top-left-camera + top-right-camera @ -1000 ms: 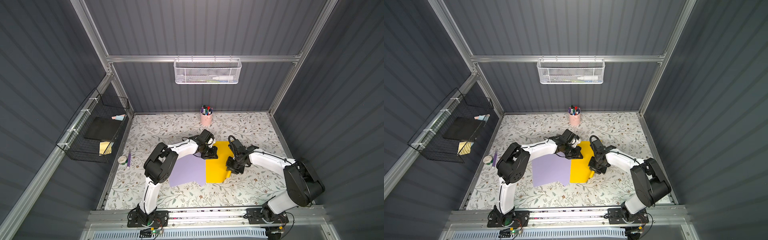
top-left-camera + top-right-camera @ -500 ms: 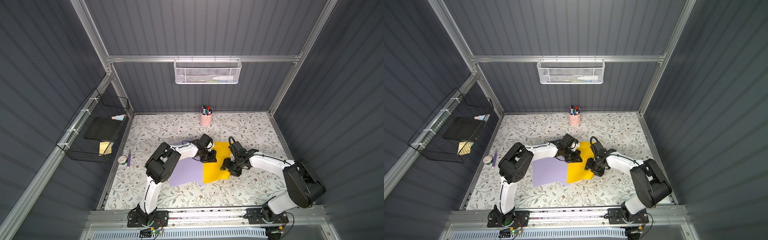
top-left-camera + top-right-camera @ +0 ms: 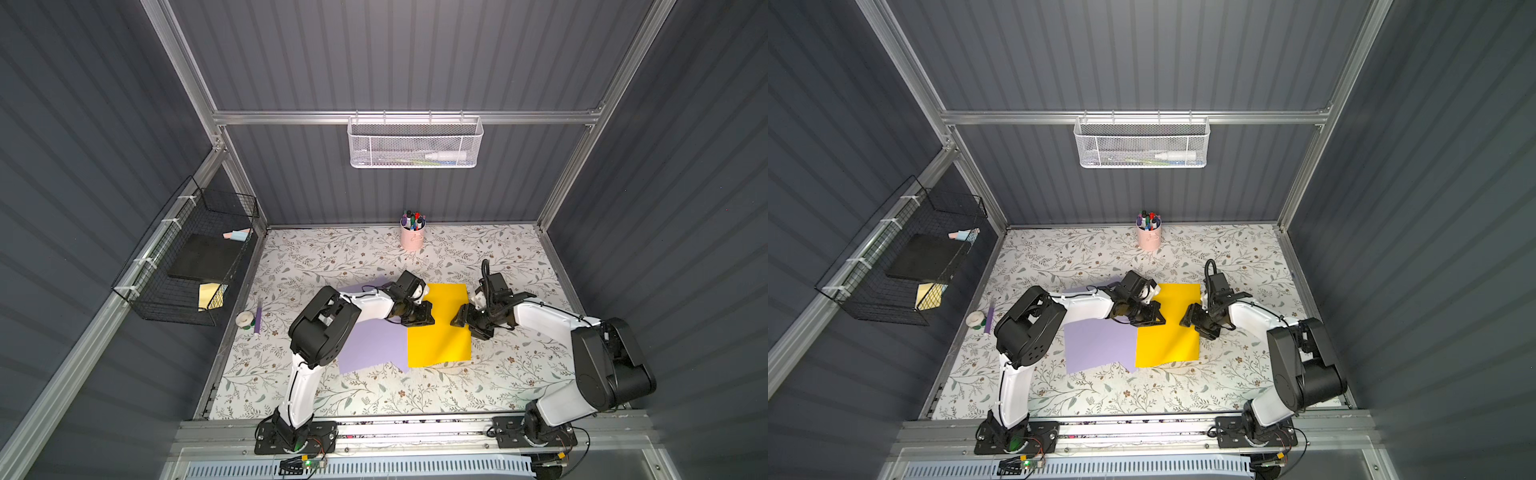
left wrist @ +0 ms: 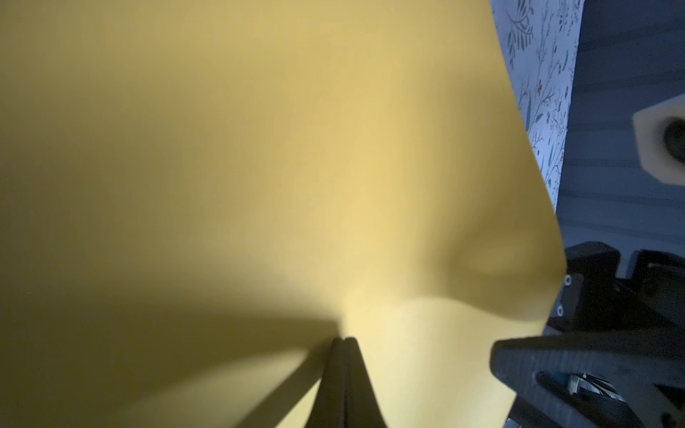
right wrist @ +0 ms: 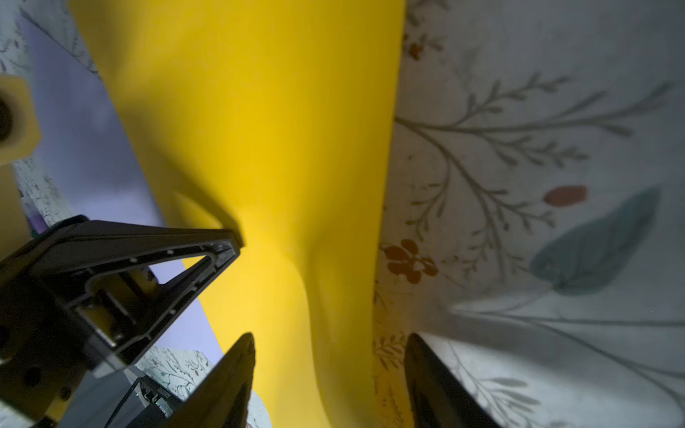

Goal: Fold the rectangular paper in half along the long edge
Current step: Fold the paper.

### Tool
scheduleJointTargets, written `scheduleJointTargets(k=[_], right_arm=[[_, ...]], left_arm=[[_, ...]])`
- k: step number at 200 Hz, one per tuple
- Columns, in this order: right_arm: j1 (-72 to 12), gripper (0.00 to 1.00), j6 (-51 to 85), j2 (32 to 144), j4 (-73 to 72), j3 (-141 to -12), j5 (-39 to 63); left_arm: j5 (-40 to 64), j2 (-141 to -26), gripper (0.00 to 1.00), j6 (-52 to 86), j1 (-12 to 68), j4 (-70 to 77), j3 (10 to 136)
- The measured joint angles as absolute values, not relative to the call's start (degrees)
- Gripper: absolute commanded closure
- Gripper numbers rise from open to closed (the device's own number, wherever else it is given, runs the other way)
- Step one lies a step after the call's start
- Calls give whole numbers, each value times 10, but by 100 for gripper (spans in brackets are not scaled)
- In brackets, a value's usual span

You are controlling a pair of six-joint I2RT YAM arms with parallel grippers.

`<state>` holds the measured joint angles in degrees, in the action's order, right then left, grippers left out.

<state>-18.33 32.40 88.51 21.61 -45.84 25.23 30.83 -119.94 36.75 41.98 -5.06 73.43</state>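
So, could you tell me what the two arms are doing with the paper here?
Both arms are at the yellow paper, which lies on the table beside a purple sheet. The left gripper is shut, tips on the yellow paper, well in from the edge nearest the purple sheet. The right gripper is open, straddling the opposite edge.

The paper [image 3: 439,336] is bright yellow. The sheet [image 3: 374,345] left of it is plain lavender. The surface [image 3: 498,374] is off-white, printed with grey-green leafy twigs and small rust-red flowers. The cup [image 3: 412,240] at the far edge is pale pink, its markers [image 3: 412,219] multicoloured. The left arm [image 3: 370,305] and right arm [image 3: 540,320] are white with black joints. The walls [image 3: 415,62] are ribbed dark grey.
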Motion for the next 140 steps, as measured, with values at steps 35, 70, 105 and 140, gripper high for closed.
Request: scheduleJointTargets(k=[35, 70, 105, 140], right_arm=[[-184, 51, 312, 887, 206, -458, 283], [-184, 53, 314, 842, 227, -445, 265], [-184, 65, 317, 798, 243, -439, 259], [-184, 70, 315, 804, 253, -433, 255]], left_arm=[[309, -1199, 100, 369, 420, -47, 732], [310, -1198, 100, 369, 420, -44, 730], [310, -1198, 100, 369, 420, -44, 730], [310, -1198, 100, 369, 420, -42, 729]])
